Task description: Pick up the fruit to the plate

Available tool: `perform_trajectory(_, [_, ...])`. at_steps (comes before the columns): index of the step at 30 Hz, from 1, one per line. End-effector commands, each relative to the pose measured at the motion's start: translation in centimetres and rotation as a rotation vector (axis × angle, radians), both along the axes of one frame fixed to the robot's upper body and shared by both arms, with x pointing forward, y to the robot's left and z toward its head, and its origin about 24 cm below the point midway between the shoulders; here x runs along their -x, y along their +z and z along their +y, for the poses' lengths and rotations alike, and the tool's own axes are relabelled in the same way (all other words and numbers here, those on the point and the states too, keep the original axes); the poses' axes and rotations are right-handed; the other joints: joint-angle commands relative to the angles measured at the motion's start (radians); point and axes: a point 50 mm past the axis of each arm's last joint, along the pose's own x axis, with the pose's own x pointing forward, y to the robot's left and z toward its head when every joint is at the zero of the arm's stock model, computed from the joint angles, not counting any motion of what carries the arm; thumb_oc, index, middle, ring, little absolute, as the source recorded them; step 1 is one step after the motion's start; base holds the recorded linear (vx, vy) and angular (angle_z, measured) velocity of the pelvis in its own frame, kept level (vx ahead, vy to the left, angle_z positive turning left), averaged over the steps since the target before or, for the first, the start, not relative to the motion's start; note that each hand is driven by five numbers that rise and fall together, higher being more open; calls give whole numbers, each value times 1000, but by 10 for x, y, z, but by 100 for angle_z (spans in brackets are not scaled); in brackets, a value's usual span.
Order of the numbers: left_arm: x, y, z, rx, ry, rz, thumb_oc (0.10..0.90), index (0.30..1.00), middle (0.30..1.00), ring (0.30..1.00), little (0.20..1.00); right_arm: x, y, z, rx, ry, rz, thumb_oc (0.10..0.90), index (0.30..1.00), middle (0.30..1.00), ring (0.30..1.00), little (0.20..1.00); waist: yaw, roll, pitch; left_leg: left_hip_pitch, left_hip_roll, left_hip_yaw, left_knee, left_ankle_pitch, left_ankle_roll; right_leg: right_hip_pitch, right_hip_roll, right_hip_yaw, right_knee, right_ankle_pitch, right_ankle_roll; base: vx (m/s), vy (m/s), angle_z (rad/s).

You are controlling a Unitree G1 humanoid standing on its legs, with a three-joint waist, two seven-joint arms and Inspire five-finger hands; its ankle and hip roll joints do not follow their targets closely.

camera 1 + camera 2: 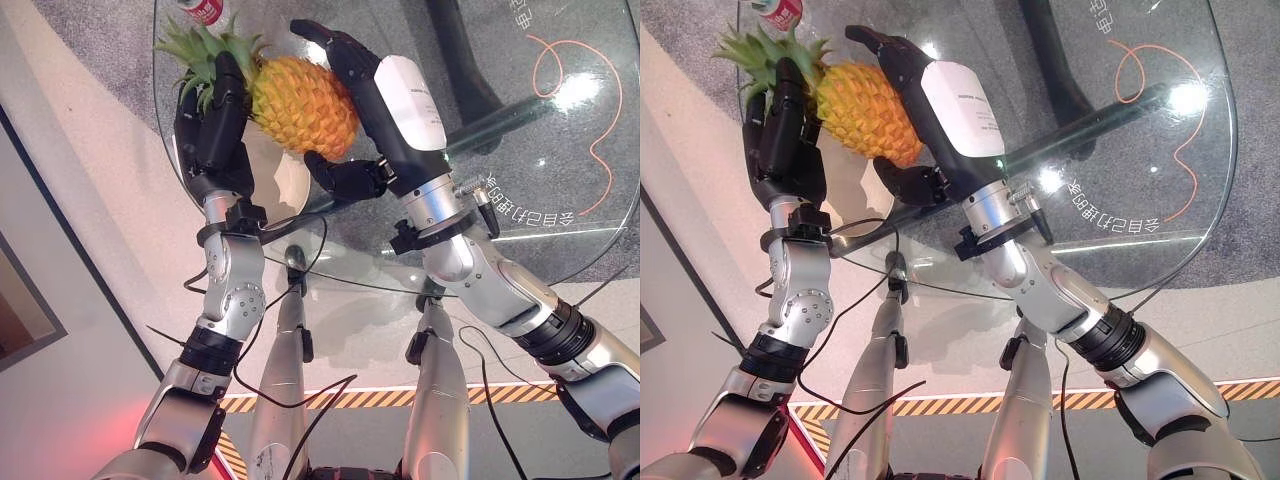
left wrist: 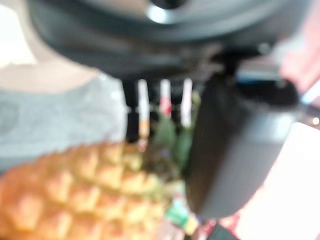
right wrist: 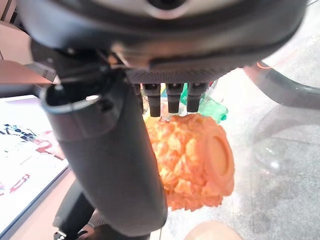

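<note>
The pineapple [image 1: 300,105] is held by the left hand above the round glass table [image 1: 560,200]: left hand [image 1: 215,125] curled at the leafy crown, right hand [image 1: 375,95] open beside the body. A white plate [image 1: 285,180] lies beneath. The table carries printed lettering (mirrored, unreadable); grey carpet lies below.

You are looking at a clear glossy glass table [image 1: 520,180], a rough, knobbly-skinned pineapple [image 1: 300,105] with spiky leaves, matt dark plastic-looking hands, one gripping it, left hand [image 1: 215,125], right hand [image 1: 385,110].
</note>
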Motion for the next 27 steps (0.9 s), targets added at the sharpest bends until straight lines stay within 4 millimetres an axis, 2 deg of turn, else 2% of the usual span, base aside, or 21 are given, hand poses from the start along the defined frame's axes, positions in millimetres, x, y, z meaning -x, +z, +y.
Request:
perform_trajectory(1, [30,68,17,55,124,-391,100,300,300,300,200,30,62,5,-96,84,-341,800,900,900,900,900,26,-25,-11,35,18,-11,11,-48,-29,19,-1,-35,-38,86,14,0,0,0])
perform_trajectory(20, [36,69,33,187,305,-367,100,300,300,300,200,30,61,7,-100,85,-348,800,900,900,900,900,33,-28,-11,43,18,-14,1,-43,-31,28,-3,-38,-39,82,14,0,0,0])
perform_trajectory(27, [39,71,36,173,388,-361,100,300,300,300,200,26,61,3,-124,48,-332,800,900,900,900,900,32,-30,-11,47,19,-13,-6,-41,-33,31,0,-36,-45,83,14,0,0,0])
